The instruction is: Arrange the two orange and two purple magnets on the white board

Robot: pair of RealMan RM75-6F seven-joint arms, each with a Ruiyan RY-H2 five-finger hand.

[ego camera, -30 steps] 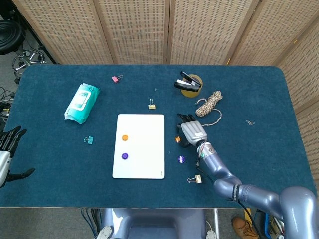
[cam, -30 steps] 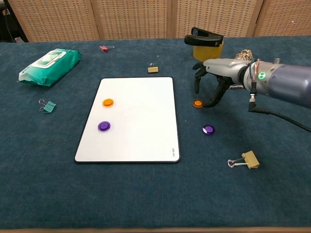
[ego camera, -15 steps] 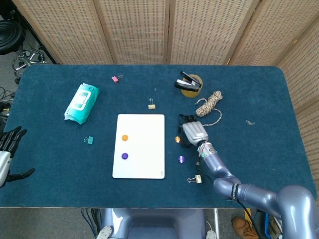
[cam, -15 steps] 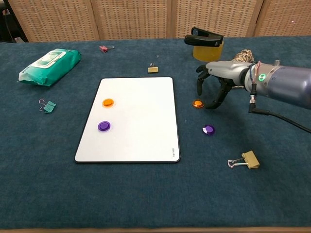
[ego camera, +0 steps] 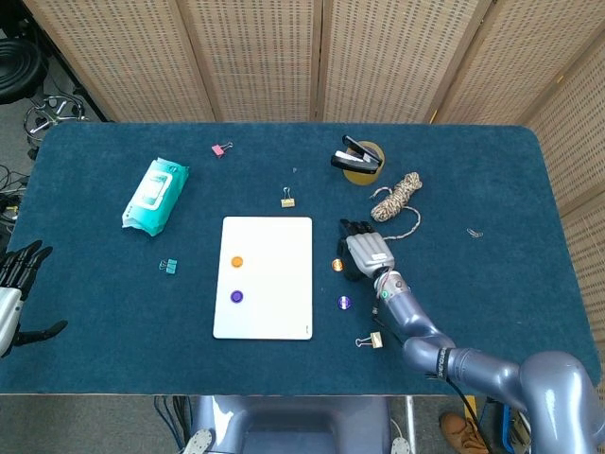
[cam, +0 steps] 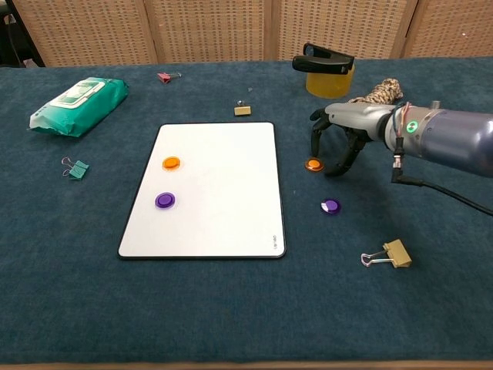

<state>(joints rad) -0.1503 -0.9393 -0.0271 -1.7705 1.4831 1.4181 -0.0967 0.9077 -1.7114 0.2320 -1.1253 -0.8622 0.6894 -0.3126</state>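
The white board (ego camera: pixel 279 274) (cam: pixel 223 185) lies mid-table with one orange magnet (ego camera: pixel 236 262) (cam: pixel 171 163) and one purple magnet (ego camera: pixel 236 296) (cam: pixel 165 200) on its left half. A second orange magnet (ego camera: pixel 337 264) (cam: pixel 313 164) lies on the blue cloth just right of the board. A second purple magnet (ego camera: pixel 344 303) (cam: pixel 330 206) lies a little nearer. My right hand (ego camera: pixel 366 253) (cam: pixel 339 137) arches over the loose orange magnet with its fingers spread downward beside it and holds nothing. My left hand (ego camera: pixel 14 284) hangs spread over the table's left edge.
A wipes pack (ego camera: pixel 155 194) lies at the far left, with a teal clip (ego camera: pixel 169 266) nearer the board. A gold binder clip (ego camera: pixel 287 200) sits behind the board, another (cam: pixel 393 253) at the front right. A tape roll with stapler (ego camera: pixel 359 159) and a rope coil (ego camera: pixel 397 199) stand behind my right hand.
My right hand has shifted slightly to the right and lower beside the loose orange magnet. The magnets and my left hand have stayed put.
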